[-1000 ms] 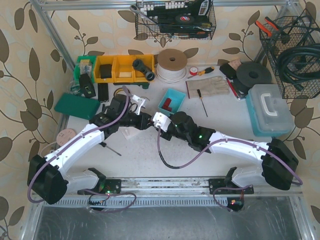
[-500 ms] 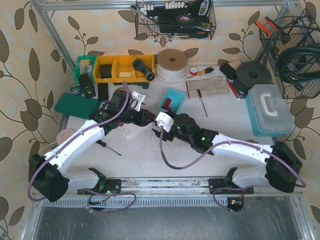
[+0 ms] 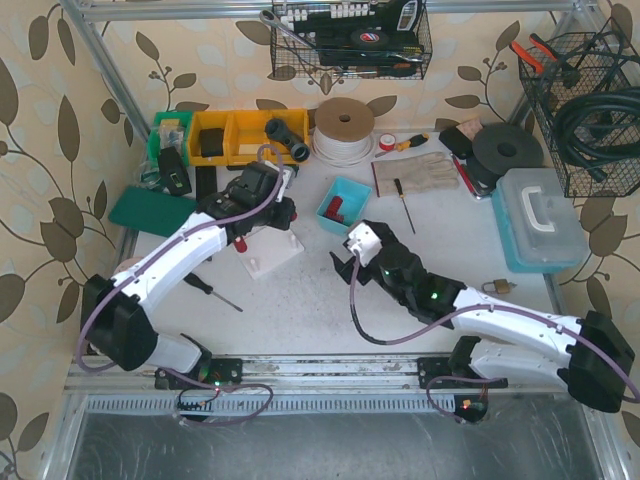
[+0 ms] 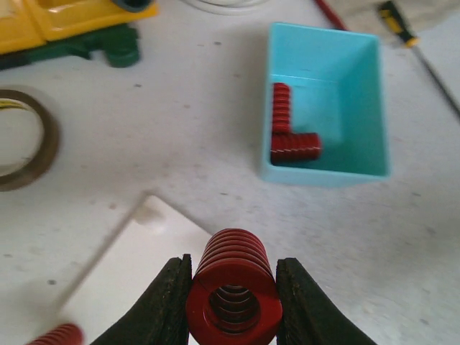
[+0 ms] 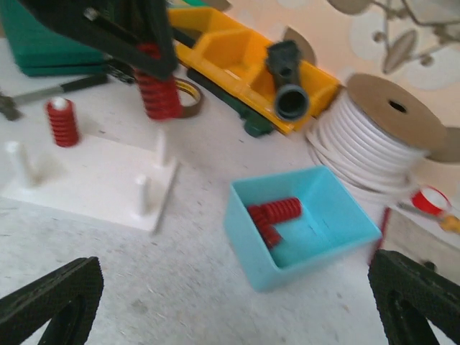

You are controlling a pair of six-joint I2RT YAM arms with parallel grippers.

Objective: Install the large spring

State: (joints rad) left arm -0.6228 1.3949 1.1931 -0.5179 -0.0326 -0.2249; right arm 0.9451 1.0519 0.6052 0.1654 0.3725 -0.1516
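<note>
a: starting at the left of the table (image 3: 280,300), what's there?
b: a green case (image 3: 150,210) by the wall, with yellow bins (image 3: 235,138) behind it. a screwdriver (image 3: 212,291) lies nearer the arm bases.
a: and the large spring?
b: the large spring (image 4: 232,284) is pinched between the left fingers (image 4: 164,305), one black pad on each flank. its long axis stands upright, and the left wrist camera looks straight down its bore.
a: over what?
b: over the white plate (image 5: 86,180). in the right wrist view its lower end lines up with a bare peg (image 5: 162,147) at the plate's far edge, but is still well above it. the coils are not around the peg's tip.
a: anything in the way?
b: another red spring (image 5: 62,122) sits upright on a peg to its left in that view, apart from the held one. two more bare pegs stand along the plate's near edge.
a: further right?
b: a teal bin (image 3: 355,195) sits near the plate. two red springs (image 4: 287,136) lie flat in it, touching at a right angle.
a: the right arm?
b: the right fingers (image 5: 50,302) are spread wide with nothing between them, well above bare table on the near side of the bin. at the far right are a clear lidded box (image 3: 540,220) and a padlock (image 3: 493,288).
</note>
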